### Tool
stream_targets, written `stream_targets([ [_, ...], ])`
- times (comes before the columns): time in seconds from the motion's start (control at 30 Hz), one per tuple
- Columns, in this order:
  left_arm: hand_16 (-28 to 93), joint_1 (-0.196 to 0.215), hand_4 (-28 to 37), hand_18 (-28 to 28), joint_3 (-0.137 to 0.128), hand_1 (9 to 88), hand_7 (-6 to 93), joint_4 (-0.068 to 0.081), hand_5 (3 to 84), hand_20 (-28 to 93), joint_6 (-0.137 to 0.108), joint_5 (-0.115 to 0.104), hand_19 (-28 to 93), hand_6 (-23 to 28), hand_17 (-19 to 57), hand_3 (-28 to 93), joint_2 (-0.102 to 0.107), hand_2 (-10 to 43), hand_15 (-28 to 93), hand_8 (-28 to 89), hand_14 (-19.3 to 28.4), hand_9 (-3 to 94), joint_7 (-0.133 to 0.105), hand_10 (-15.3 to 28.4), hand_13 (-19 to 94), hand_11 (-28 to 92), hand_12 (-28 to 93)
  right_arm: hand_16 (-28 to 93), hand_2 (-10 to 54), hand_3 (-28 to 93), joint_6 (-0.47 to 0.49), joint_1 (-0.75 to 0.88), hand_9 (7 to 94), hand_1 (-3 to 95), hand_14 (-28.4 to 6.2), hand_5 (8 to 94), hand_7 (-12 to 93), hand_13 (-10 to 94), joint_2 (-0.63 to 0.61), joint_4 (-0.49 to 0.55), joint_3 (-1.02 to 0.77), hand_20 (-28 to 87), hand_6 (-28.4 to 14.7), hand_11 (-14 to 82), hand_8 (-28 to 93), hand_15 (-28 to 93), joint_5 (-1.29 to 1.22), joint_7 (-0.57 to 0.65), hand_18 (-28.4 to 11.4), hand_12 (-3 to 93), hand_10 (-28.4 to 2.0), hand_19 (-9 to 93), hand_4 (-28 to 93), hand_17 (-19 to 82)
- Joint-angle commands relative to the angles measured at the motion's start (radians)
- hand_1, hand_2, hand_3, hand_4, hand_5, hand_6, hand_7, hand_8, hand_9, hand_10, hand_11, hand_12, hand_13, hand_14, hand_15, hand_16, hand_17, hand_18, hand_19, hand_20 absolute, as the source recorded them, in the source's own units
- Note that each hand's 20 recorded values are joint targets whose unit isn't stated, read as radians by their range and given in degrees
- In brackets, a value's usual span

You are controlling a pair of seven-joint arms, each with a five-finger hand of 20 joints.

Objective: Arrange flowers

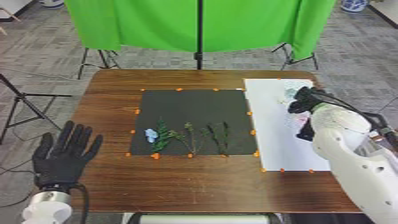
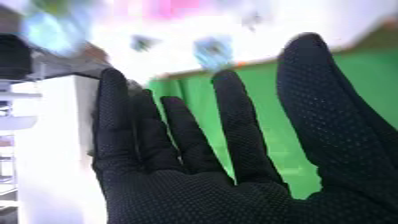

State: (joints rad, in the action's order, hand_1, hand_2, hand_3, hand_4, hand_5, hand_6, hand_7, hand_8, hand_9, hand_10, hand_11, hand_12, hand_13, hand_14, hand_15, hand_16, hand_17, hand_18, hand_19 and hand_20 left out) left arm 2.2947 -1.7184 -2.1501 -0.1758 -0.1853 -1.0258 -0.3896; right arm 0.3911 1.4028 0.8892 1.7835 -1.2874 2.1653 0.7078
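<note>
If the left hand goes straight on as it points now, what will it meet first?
Nothing near, it seems: the left hand points along the left edge of the table, toward the black stand and green cloth beyond. Its height is unclear, so which comes first is unsure.

In the head view, a green cloth [image 1: 133, 25] hangs beyond the far edge of the brown wooden surface [image 1: 107, 115]. A thin black pole [image 1: 200, 30] stands upright in front of the cloth's middle. Dark stand legs show below the cloth at either side, one set at left [image 1: 83, 65] and one at right [image 1: 288, 52]. Another black stand [image 1: 49, 95] is on the floor to the left of the surface, with dark cables [image 1: 16, 171] lower down. The floor [image 1: 44, 55] is grey and patterned. A blue-and-white vase [image 1: 354, 5] is at the top right, and another blue-and-white object [image 1: 51, 2] is at the top left, both cut by the edge.
</note>
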Motion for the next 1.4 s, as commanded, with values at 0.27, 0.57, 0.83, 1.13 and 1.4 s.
stream_targets([
  [0.27, -6, -0.057, -28.3, 15.2, -0.03, 29.4, 21.0, -0.007, 43.4, 19, -0.058, 0.035, 39, 7.0, -4.9, 73, 0.049, 13.5, 43, -12, 15.5, 40.3, 0.022, 15.5, 32, 27, 12, 11, -9.5, 75, -0.073, 0.028, 35.0, 53.6, -19.0, 45.9, 16, 33, 0.047, -0.123, 0.078, 20, -3.4, 9.7, -12, 40, 0.02, 0.128, -27.0, 11.8, -20.0, 70, -28, 21],
  [0.57, -6, -0.055, -28.3, 15.2, -0.029, 29.3, 20.8, -0.007, 43.5, 19, -0.056, 0.027, 40, 7.1, -4.9, 73, 0.036, 13.5, 44, -12, 15.6, 40.2, 0.026, 15.5, 32, 27, 12, 47, -9.5, 63, -0.263, 0.027, 66.5, 67.3, -4.6, 62.6, 34, 67, 0.044, -0.142, 0.137, 24, -2.8, 22.9, 8, 53, 0.075, 0.147, -13.2, 47.9, -13.1, 85, -28, 50],
  [0.83, -6, -0.061, -28.3, 15.2, -0.028, 29.3, 20.7, -0.004, 43.6, 19, -0.048, 0.033, 40, 7.1, -4.9, 73, 0.035, 13.5, 43, -12, 15.6, 40.2, 0.027, 15.6, 32, 27, 12, 48, -9.5, 63, -0.393, 0.024, 69.1, 66.5, -5.7, 64.5, 46, 70, 0.023, -0.079, 0.152, 26, -0.8, 32.5, 12, 55, 0.11, 0.127, -15.1, 53.4, -12.5, 89, -28, 50],
  [1.13, -6, -0.019, -28.3, 15.3, -0.086, 29.3, 20.6, -0.013, 43.6, 19, -0.053, 0.025, 40, 7.1, -5.0, 74, 0.023, 13.4, 43, -12, 15.5, 40.1, -0.008, 15.4, 32, 27, 12, 48, -9.5, 65, -0.426, -0.13, 69.0, 66.4, -5.8, 64.8, 45, 69, 0.092, 0.053, 0.263, 28, -1.4, 31.9, 11, 56, 0.211, -0.038, -16.1, 53.5, -12.6, 90, -28, 48],
  [1.4, -6, -0.001, -28.3, 15.3, -0.085, 29.2, 20.5, -0.014, 43.4, 19, -0.036, 0.026, 40, 7.1, -5.0, 73, 0.004, 13.1, 43, -11, 15.5, 40.1, -0.026, 15.6, 32, 27, 12, 49, -9.5, 65, -0.398, -0.437, 68.6, 66.0, -5.7, 64.3, 44, 67, 0.313, -0.143, 0.539, 30, -1.2, 30.2, 11, 57, 0.226, -0.23, -16.3, 52.7, -12.4, 90, -28, 45],
])
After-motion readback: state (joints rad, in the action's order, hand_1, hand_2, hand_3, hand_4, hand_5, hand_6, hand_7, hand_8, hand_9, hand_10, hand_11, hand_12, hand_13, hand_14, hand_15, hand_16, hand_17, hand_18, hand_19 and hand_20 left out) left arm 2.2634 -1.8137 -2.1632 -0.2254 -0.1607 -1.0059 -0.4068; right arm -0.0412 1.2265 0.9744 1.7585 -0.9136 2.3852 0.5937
